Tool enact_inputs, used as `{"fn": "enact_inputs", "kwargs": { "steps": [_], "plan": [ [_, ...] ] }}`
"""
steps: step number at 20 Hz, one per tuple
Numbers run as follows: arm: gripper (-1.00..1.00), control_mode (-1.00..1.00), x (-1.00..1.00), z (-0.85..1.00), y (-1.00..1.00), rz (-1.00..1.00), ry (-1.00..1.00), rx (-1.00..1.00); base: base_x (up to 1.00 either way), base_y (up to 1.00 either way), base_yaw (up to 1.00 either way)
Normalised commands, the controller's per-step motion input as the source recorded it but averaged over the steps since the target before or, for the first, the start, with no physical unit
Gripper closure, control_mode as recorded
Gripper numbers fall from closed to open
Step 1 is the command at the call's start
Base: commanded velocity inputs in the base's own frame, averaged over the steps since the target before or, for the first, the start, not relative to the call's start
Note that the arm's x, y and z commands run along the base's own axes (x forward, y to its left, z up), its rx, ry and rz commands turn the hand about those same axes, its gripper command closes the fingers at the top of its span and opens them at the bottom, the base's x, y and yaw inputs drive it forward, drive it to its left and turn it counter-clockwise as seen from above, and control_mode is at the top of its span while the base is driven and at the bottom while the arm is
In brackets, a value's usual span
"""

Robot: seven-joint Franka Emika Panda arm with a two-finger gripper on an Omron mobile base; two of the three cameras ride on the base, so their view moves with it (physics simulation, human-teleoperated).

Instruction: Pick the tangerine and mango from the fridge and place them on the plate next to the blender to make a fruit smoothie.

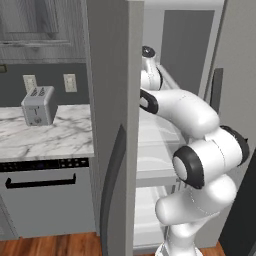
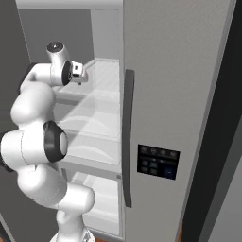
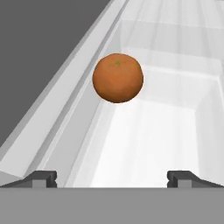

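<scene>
Hand view: tangerine point(image 3: 117, 78) ahead of wide-spread hand point(image 3: 112, 178), inside fridge point(image 3: 175, 122).

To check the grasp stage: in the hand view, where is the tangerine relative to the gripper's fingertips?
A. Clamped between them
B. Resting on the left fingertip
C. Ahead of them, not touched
C: the tangerine sits well ahead of the open gripper, untouched.

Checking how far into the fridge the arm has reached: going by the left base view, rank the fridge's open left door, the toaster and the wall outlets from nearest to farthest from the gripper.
1. The fridge door, right beside the arm.
2. The toaster, left on the marble counter.
3. The wall outlets, behind the toaster.

The gripper itself faces the tangerine inside.
</scene>
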Motion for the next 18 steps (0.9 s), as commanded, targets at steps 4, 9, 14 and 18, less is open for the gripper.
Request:
{"fn": "enact_inputs", "kwargs": {
  "steps": [4, 9, 14, 18],
  "plan": [
    [-1.00, -1.00, 0.33, 0.00, 0.18, 0.00, 0.00, 0.00, 0.00, 0.00, 0.00],
    [-1.00, -1.00, 0.31, -0.01, 0.03, 0.00, 0.00, 0.00, 0.00, 0.00, 0.00],
    [-1.00, -1.00, 0.32, -0.02, 0.01, 0.00, 0.00, 0.00, 0.00, 0.00, 0.00],
    [-1.00, -1.00, 0.34, -0.05, 0.00, 0.00, 0.00, 0.00, 0.00, 0.00, 0.00]
  ]
}}
